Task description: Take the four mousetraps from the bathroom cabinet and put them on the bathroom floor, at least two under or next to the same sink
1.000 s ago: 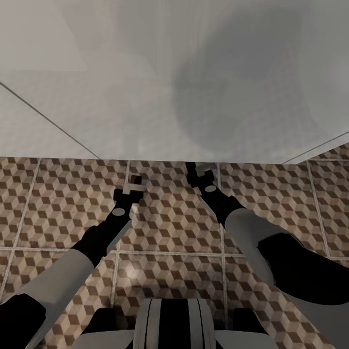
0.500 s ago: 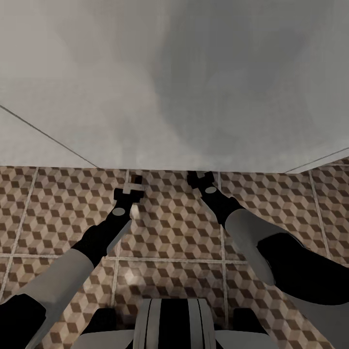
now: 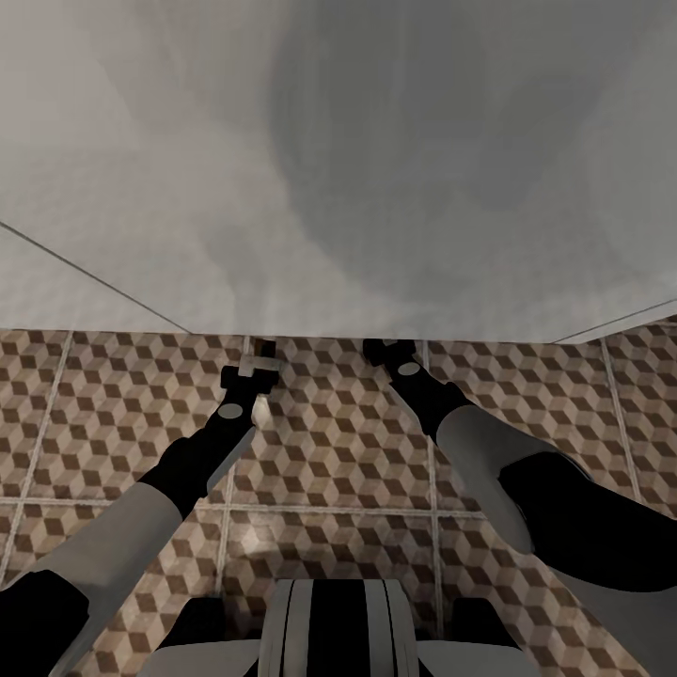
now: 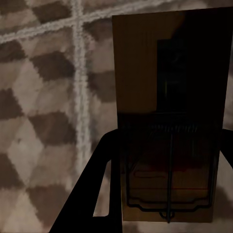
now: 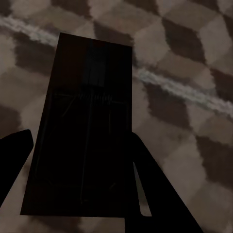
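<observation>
The left gripper (image 3: 256, 365), a little left of centre in the head view, is clamped on a mousetrap (image 3: 264, 349) whose brown end pokes out past the fingertips. From the left wrist camera the same board (image 4: 167, 121) stands between the two dark fingers (image 4: 97, 189), its wire frame and a dull red patch showing on the lower half; the upper right part is lost in shadow.

The right gripper (image 3: 387, 350), just right of centre in the head view, has its tip at the edge of a large pale grey surface (image 3: 338, 160), and what it carries cannot be made out there. The right wrist camera shows a second mousetrap (image 5: 80, 131) gripped between its fingers (image 5: 155, 194), so dark that only faint wire lines can be read.

Both traps hang over the bathroom floor (image 3: 329, 451), whose cube-patterned tiles and pale grout lines fill the lower half of the head view and lie behind the boards in both wrist views. The pale grey surface across the upper half is blurred with soft shadows; I cannot tell what it is.
</observation>
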